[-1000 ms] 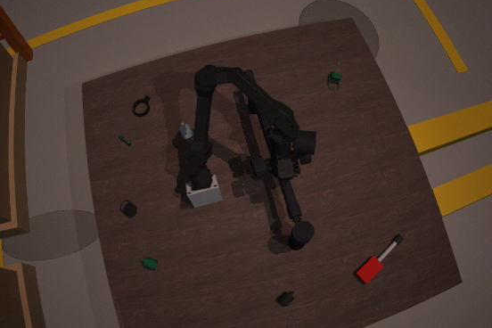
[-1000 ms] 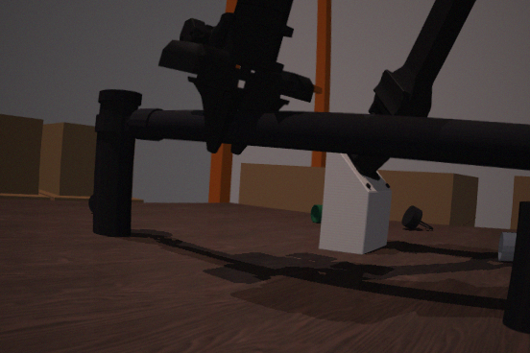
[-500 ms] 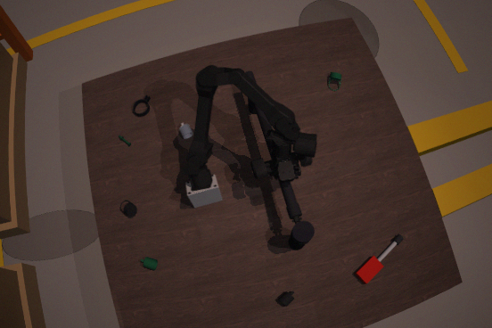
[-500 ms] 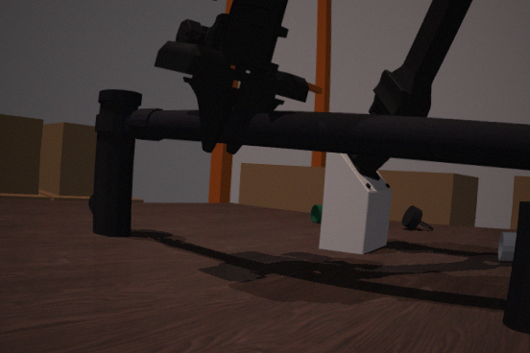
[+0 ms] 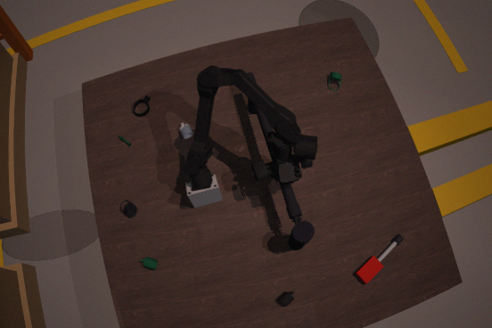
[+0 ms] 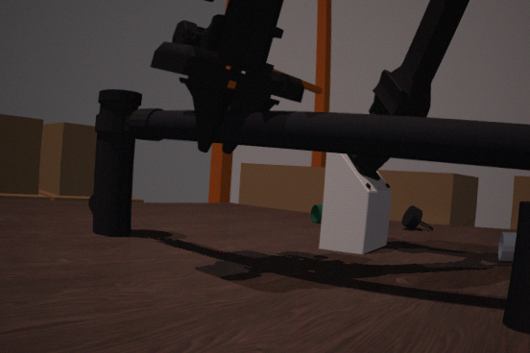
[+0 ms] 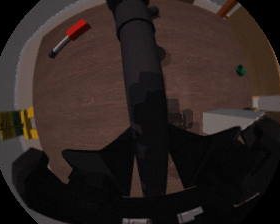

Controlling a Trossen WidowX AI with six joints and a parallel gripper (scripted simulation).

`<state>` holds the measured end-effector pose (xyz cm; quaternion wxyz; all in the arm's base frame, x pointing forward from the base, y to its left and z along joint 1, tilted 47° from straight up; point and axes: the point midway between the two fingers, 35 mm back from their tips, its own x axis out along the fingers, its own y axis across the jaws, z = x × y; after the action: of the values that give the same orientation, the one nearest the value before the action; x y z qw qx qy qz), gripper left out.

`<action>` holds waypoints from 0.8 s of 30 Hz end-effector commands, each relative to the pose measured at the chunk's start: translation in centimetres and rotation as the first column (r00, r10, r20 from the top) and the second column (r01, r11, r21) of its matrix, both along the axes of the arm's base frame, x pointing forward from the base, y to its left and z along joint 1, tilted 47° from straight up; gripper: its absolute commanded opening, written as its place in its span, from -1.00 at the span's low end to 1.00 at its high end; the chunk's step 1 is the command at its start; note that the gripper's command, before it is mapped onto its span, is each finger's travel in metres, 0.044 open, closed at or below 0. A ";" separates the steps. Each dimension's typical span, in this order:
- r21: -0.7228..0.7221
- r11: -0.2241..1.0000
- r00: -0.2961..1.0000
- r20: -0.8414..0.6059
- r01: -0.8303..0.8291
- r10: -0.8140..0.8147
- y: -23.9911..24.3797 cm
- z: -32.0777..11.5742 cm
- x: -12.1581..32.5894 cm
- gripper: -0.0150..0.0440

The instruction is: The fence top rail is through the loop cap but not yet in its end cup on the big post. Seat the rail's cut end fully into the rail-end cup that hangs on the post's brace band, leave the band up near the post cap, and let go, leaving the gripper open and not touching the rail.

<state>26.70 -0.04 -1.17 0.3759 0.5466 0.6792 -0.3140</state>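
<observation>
The big black post (image 5: 296, 241) (image 6: 112, 186) stands upright. Its band (image 6: 107, 123) sits just under the post cap (image 6: 120, 98). The rail-end cup (image 6: 145, 124) (image 7: 133, 14) hangs on the band, facing the rail. The dark rail (image 5: 291, 200) (image 6: 360, 133) (image 7: 143, 65) runs nearly level, and its end goes into the cup's mouth; how deep is hidden. My gripper (image 6: 217, 145) (image 7: 147, 126) is open around the rail, a short way from the cup, one finger on each side. In the top view the arm covers the fingers. The loop cap is not clearly seen.
A thinner post (image 6: 520, 268) stands at the right edge of the exterior view. The arm's pale base (image 5: 205, 195) (image 6: 352, 215) is behind the rail. A red-headed tool (image 5: 370, 269) (image 7: 77, 29), a black fitting (image 5: 285, 299) and a green cup (image 5: 151, 263) lie on the table.
</observation>
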 end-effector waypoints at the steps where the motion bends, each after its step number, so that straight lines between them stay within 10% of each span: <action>1: 0.000 1.000 1.000 0.000 0.000 0.000 0.0 0.0 0.0 -0.49; 7: 0.000 1.000 1.000 0.000 0.000 0.000 0.0 0.0 0.0 -0.49; 24: 0.001 1.000 1.000 -0.001 0.000 0.000 0.1 3.3 0.1 1.00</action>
<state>26.63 0.03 0.30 0.3723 0.5459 0.6812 -0.3151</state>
